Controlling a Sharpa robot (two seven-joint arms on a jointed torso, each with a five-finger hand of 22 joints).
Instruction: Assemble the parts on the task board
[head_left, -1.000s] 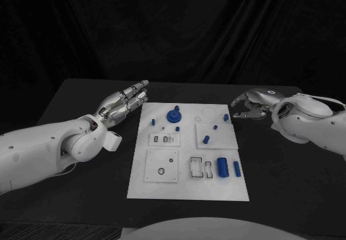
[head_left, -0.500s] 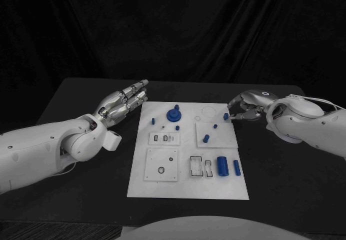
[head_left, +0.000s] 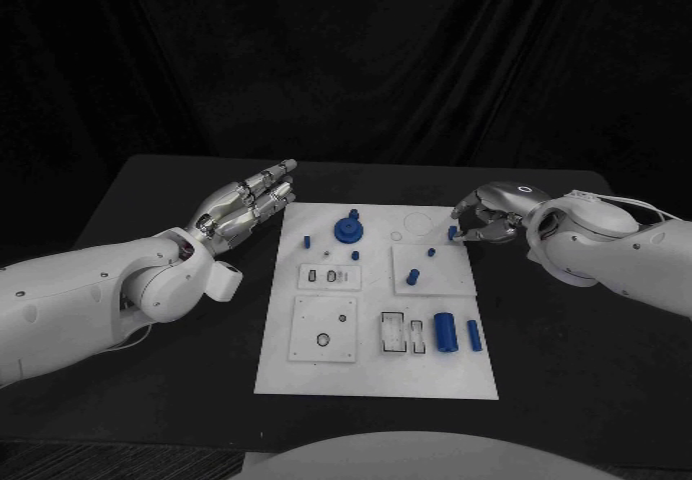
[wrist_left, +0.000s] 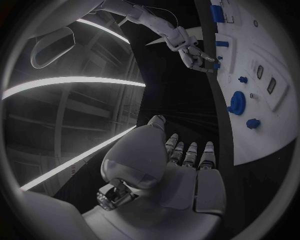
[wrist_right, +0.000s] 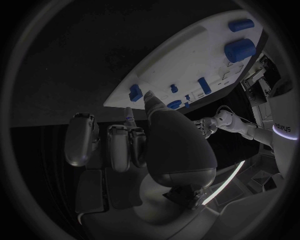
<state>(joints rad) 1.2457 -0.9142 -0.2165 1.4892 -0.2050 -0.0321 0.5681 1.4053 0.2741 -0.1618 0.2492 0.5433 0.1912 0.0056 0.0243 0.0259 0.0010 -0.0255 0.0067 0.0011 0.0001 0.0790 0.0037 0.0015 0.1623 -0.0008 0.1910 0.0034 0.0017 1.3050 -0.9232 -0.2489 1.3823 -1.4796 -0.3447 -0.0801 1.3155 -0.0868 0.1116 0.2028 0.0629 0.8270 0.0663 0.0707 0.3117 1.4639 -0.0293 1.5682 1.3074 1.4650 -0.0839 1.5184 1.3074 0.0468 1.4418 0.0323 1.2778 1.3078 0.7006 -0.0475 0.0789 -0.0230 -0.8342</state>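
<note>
The white task board (head_left: 372, 370) lies mid-table with several blue parts on it. A blue round part (head_left: 348, 230) stands near the far edge, and small pegs (head_left: 413, 278) stand in the far half. Two blue cylinders (head_left: 446, 333) lie near the right edge. My right hand (head_left: 485, 214) hovers at the far right edge with its fingers curled down around a small blue peg (head_left: 451, 232). In the right wrist view its thumb tip (wrist_right: 150, 97) sits right beside that peg (wrist_right: 135, 92); a grip is not visible. My left hand (head_left: 248, 204) is flat and holds nothing, beside the far left corner.
The black table (head_left: 173, 190) surrounds the board, with bare strips on both sides and in front. In the left wrist view the board (wrist_left: 275, 55) runs past my left hand (wrist_left: 187, 162), with my right hand (wrist_left: 192, 52) at its far edge.
My right hand has moved left, toward the board's far right edge, and closed in on the small blue peg. The left arm has not moved.
</note>
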